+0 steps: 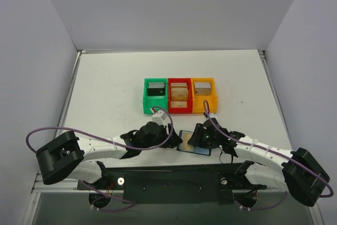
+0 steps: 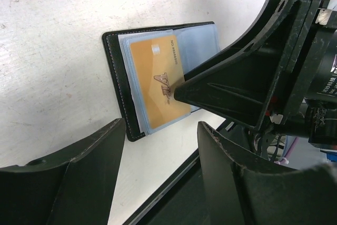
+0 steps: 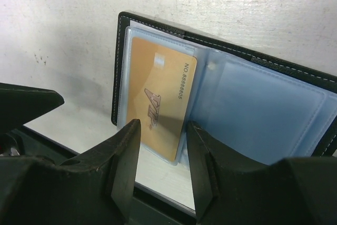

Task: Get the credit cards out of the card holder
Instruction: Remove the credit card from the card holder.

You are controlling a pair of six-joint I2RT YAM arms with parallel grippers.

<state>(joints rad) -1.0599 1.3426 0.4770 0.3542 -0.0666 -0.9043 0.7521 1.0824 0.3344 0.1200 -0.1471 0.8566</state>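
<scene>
The card holder (image 1: 201, 150) lies open on the table near the front edge, black-edged with pale blue sleeves (image 3: 253, 98) (image 2: 197, 43). A gold credit card (image 3: 160, 96) (image 2: 155, 75) marked VIP sits in one sleeve. My right gripper (image 3: 163, 125) (image 1: 199, 137) hovers over the holder, open, its fingers either side of the card's near end with nothing pinched. My left gripper (image 2: 160, 125) (image 1: 168, 138) stands open beside the holder's edge, with only bare table between its fingers.
A green bin (image 1: 146, 97), a red bin (image 1: 169, 97) and an orange bin (image 1: 215, 96) stand in a row beyond the holder, each with cards in it. The black base rail (image 1: 174, 180) runs along the table's front edge just in front of the holder.
</scene>
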